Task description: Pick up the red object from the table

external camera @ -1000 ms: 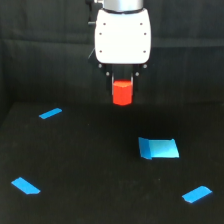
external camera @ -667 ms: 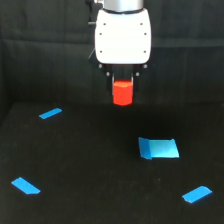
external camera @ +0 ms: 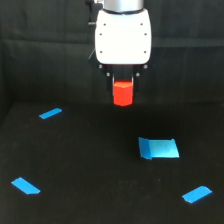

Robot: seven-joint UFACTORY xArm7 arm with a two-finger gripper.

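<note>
— Gripper (external camera: 123,86)?
— Clamped on the red object (external camera: 123,94), which hangs clear above the table (external camera: 90,170), under the white housing (external camera: 123,37).
— Around it?
— Blue tape: a large patch (external camera: 159,148) at four o'clock, strips at nine (external camera: 50,113), seven (external camera: 25,185) and five (external camera: 197,194).

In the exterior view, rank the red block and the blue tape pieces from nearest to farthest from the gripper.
1. red block, held in the gripper.
2. large blue patch, lower right.
3. small blue strip, at the left.
4. Front-left piece and front-right piece: too close to call.
</note>
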